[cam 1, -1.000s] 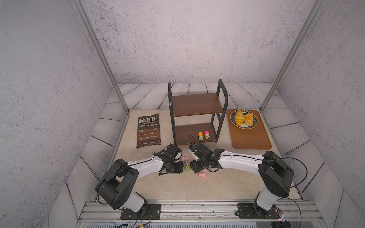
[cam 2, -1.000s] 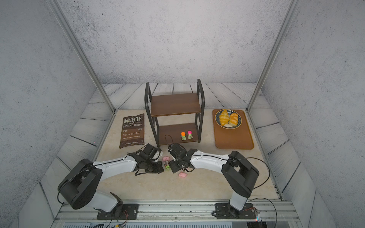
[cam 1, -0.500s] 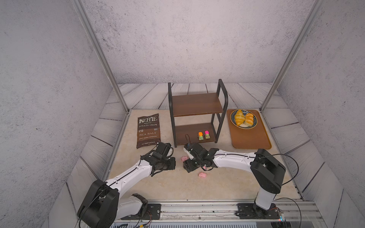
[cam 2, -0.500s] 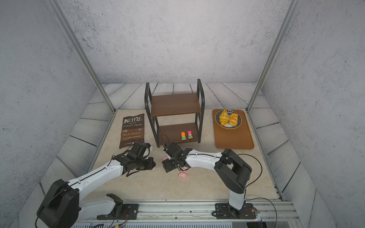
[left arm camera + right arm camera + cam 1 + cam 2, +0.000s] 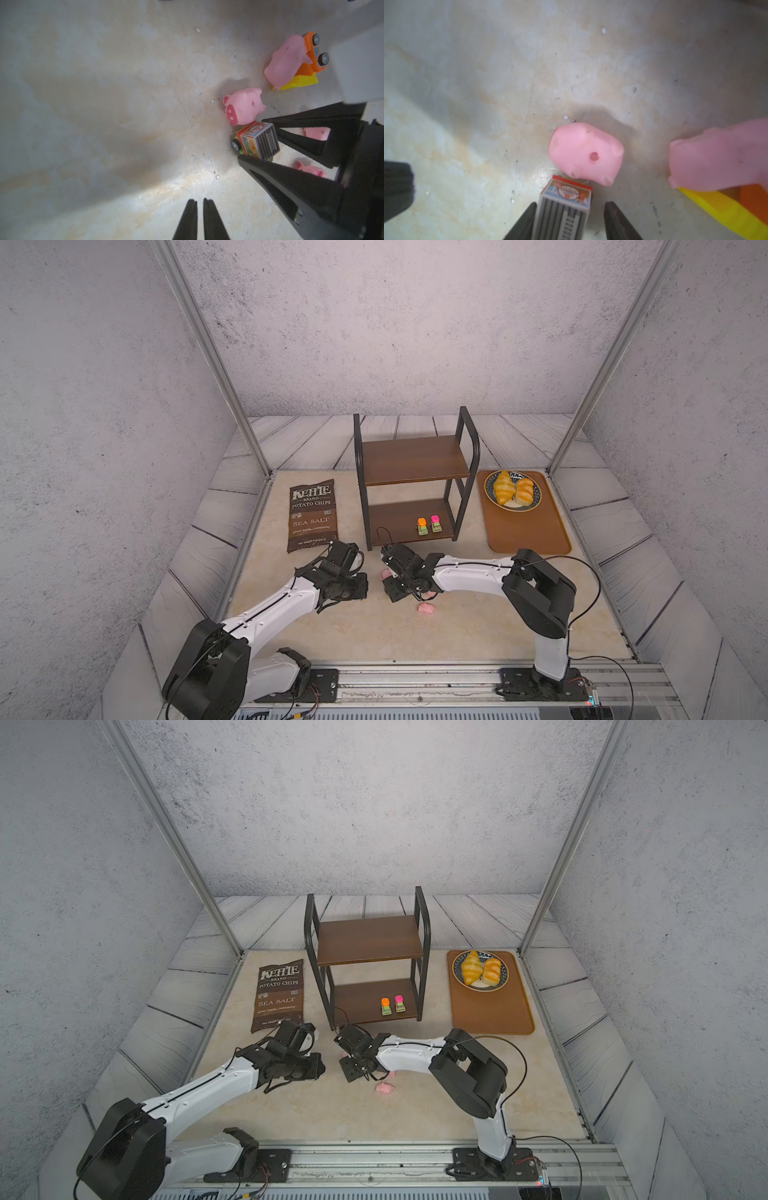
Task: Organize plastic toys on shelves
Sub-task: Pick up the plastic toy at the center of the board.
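1. Shows the right gripper [image 5: 570, 204] at mid-tabletop, jaws partly apart astride the grey-topped truck [image 5: 564, 209]: one finger touching, a slim gap beside the other.
2. Finds the left gripper [image 5: 200, 200] close by, jaws all but together, holding nothing.
3. Puts the nearest pig [image 5: 243, 108] just beside that truck, the leaning pig [image 5: 284, 60] propped on a tipped yellow-and-orange truck [image 5: 311, 66].
4. Sets a lone pig [image 5: 427, 608] nearer the front edge.
5. Has the orange-topped truck [image 5: 422, 526] and pink-topped truck [image 5: 435, 524] side by side on the lower board of the shelves [image 5: 415, 460], near its front right corner.

top board [image 5: 413, 458] free | bottom board [image 5: 392, 519] left side free | orange truck [image 5: 422, 526], pink truck [image 5: 435, 524] block right
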Controlling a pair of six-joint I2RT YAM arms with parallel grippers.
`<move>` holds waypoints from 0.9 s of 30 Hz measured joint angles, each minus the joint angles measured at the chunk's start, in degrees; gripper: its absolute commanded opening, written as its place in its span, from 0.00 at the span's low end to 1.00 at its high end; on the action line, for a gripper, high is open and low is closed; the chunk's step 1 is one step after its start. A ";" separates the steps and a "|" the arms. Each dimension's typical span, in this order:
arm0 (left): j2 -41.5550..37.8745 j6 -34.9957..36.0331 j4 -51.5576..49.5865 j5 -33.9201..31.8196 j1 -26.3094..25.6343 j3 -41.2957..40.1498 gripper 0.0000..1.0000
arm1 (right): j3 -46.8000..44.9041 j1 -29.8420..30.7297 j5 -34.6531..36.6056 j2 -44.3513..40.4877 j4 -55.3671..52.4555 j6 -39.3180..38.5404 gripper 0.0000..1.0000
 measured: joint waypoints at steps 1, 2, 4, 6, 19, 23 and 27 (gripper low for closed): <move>0.00 0.02 0.00 0.00 0.00 0.00 0.13 | 0.00 0.00 0.33 0.00 -0.04 0.09 0.38; 0.00 0.07 0.00 0.00 0.00 0.00 0.13 | -0.02 -0.02 0.63 0.00 0.07 0.26 0.35; 0.00 0.09 0.00 0.00 0.00 0.00 0.13 | -0.28 -0.02 0.98 -0.07 0.68 0.33 0.31; 0.00 0.09 0.00 0.02 0.00 0.00 0.13 | -0.94 0.00 1.11 -0.46 1.44 0.26 0.28; 0.02 0.15 0.00 0.04 0.00 0.00 0.13 | -6.88 -2.23 0.48 -14.88 4.20 -0.35 0.25; 0.02 0.15 0.00 0.04 0.00 0.00 0.13 | -5.22 -5.09 1.55 -15.65 4.42 -0.48 0.25; 0.02 0.17 0.00 0.04 0.00 0.00 0.13 | -3.72 -8.70 1.70 -15.02 4.61 -0.33 0.25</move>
